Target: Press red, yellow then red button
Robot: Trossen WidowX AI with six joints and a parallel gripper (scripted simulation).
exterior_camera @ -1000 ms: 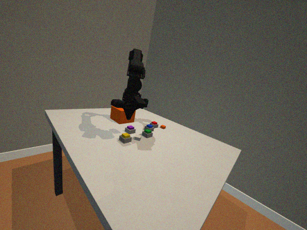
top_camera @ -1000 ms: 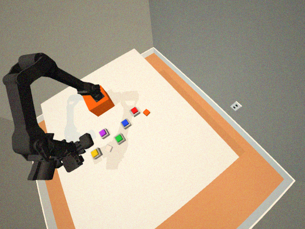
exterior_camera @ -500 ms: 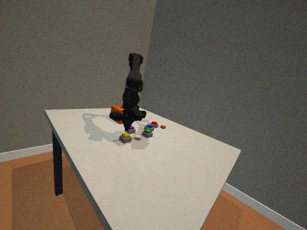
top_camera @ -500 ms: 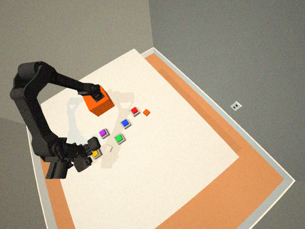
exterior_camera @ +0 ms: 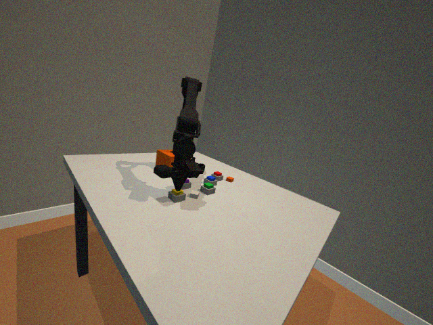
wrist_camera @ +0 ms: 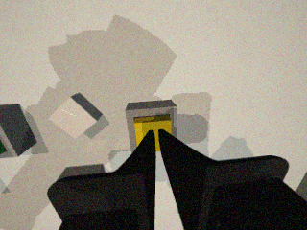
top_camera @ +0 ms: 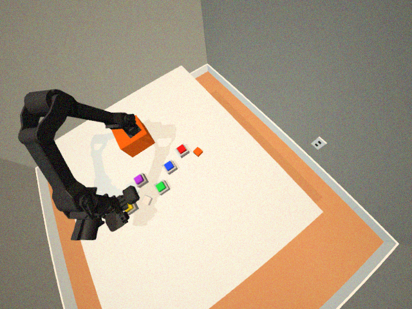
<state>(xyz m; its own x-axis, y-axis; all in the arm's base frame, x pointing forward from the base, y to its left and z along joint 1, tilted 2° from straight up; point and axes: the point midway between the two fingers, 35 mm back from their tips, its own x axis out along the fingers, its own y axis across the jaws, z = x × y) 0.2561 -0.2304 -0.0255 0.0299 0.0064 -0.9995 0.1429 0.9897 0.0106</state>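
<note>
The yellow button (top_camera: 129,208) (exterior_camera: 174,192) (wrist_camera: 165,124) sits in a grey housing under my gripper (exterior_camera: 178,189) (wrist_camera: 155,134). The gripper is shut and holds nothing, pointing down with its fingertips over the yellow cap. In the exterior view the tips appear to meet the cap; whether they press it cannot be told for sure. The arm partly covers this button in the top view. The red button (top_camera: 181,149) (exterior_camera: 217,173) stands uncovered at the far end of the button group, away from the gripper, its cap raised. It is outside the wrist view.
The purple button (top_camera: 138,179) (exterior_camera: 187,181), green button (top_camera: 161,186) (exterior_camera: 208,185) and blue button (top_camera: 168,165) (exterior_camera: 210,179) stand between yellow and red. A white block (exterior_camera: 194,193) (wrist_camera: 74,118) lies beside yellow, a small orange block (top_camera: 197,151) (exterior_camera: 229,179) beside red. A large orange box (top_camera: 141,147) is under the arm's base.
</note>
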